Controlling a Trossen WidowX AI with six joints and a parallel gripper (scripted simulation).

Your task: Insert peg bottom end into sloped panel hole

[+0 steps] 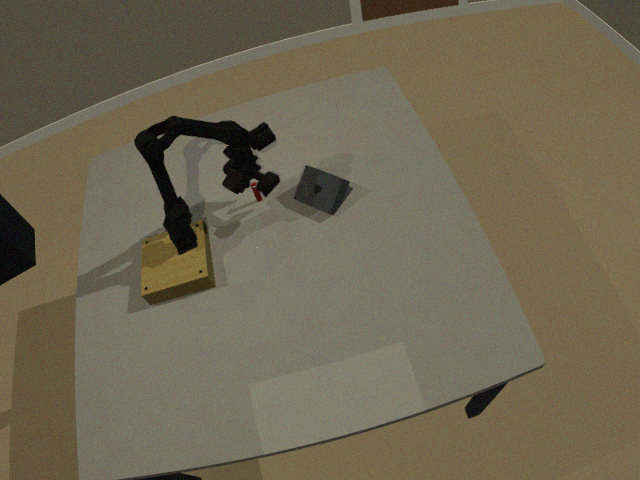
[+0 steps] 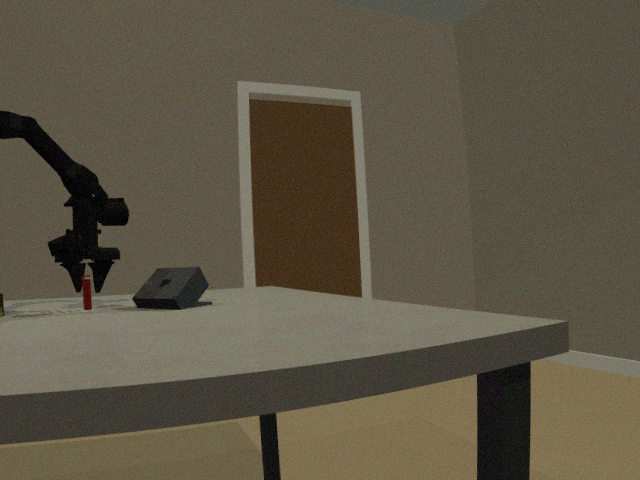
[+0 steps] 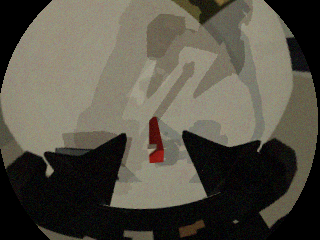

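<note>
The red peg [image 1: 257, 193] [image 2: 87, 294] [image 3: 156, 135] stands upright on the table [image 1: 330, 289] [image 2: 268, 341]. My gripper [image 2: 88, 290] [image 3: 154, 135] points down with its fingers open, one on each side of the peg's upper part. In the wrist view there is a gap between the peg and each finger. The dark grey sloped panel [image 1: 330, 192] [image 2: 187, 289] stands to the right of the peg in the top and exterior views. Its hole [image 1: 317, 189] [image 2: 165, 282] is a dark opening in the sloped face. The hole's exact shape is too small to tell.
The arm's yellow wooden base block [image 1: 175, 273] stands at the left of the table in the top view. The panel's near edge is a short distance from the gripper's right finger. A dark object [image 1: 15, 237] is at the left edge of that view.
</note>
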